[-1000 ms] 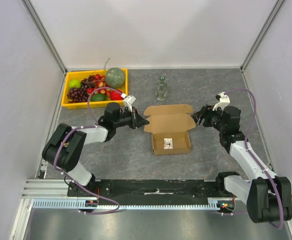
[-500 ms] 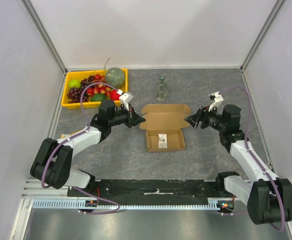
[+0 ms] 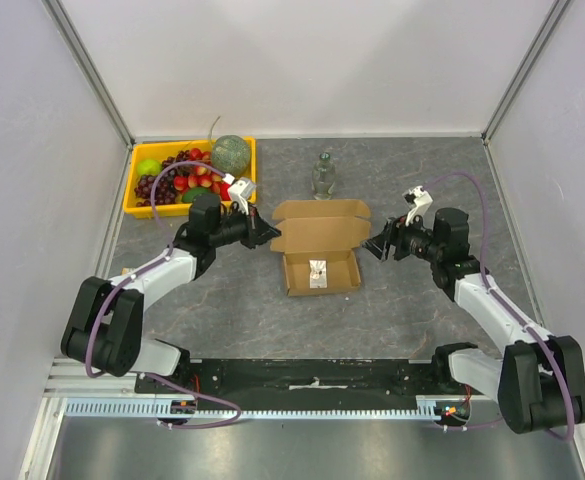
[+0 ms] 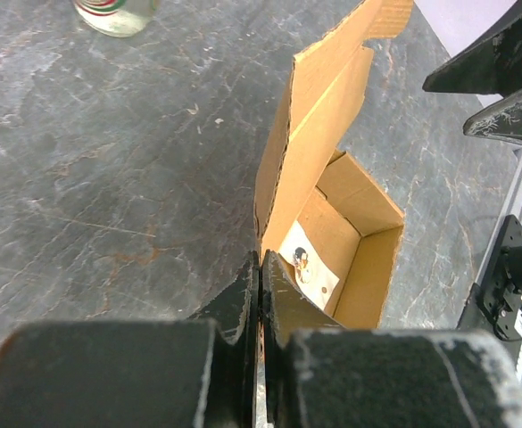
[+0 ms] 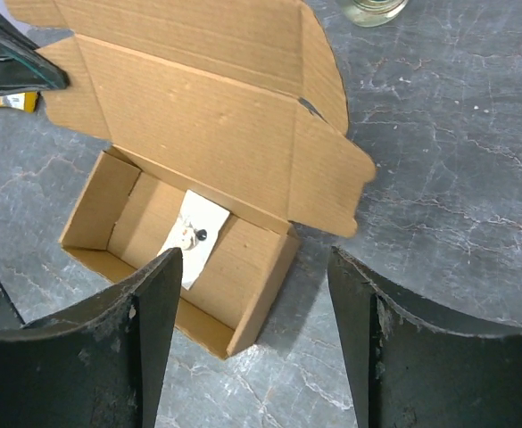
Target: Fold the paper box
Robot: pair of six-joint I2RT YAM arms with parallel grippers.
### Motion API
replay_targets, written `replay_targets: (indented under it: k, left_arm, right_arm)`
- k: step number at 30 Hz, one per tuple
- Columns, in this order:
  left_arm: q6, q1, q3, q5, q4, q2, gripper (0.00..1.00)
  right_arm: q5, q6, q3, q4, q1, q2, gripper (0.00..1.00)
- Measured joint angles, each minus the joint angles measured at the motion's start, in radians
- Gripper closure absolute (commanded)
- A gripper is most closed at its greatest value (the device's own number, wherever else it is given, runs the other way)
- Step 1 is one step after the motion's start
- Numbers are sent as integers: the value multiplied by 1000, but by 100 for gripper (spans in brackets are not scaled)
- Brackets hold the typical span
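The paper box (image 3: 317, 240) is brown cardboard, an open mailer with its lid raised toward the back and a white card (image 3: 318, 272) lying inside. My left gripper (image 3: 270, 236) is shut on the left edge of the lid flap; in the left wrist view (image 4: 260, 259) the cardboard (image 4: 332, 152) runs edge-on into the closed jaws. My right gripper (image 3: 374, 250) is open and empty just right of the box, near the lid's right side flap. The right wrist view (image 5: 256, 259) shows the box (image 5: 198, 134) ahead and to the left, its near right corner between the fingers' lines.
A yellow tray (image 3: 132, 208) of fruit stands at the back left. A small glass bottle (image 3: 323, 176) stands behind the box and also shows in the left wrist view (image 4: 113, 9). White walls close in the grey stone-pattern table on three sides.
The box has slid left and a little toward the back, carried by my left gripper. My right gripper has followed it leftward, still open.
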Motion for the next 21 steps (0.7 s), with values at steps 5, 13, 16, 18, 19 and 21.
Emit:
replay_targets:
  k: [5, 13, 16, 18, 19, 21]
  left_arm:
    - [24, 35, 2, 16, -6, 10, 98]
    - [83, 72, 47, 98, -42, 80, 98]
    - [98, 78, 56, 119, -51, 85, 98]
    - [104, 81, 60, 127, -52, 85, 98]
    - [105, 82, 61, 129, -54, 85, 98]
    - [106, 82, 63, 131, -54, 85, 98]
  right_arm:
    - [12, -1, 12, 43, 0, 82, 27]
    - [11, 10, 64, 159, 0, 241, 26]
    - [3, 7, 95, 190, 0, 274, 27]
    - [-2, 6, 103, 202, 0, 280, 28]
    - [-6, 5, 105, 206, 0, 281, 28]
    - [-13, 5, 105, 209, 0, 281, 29]
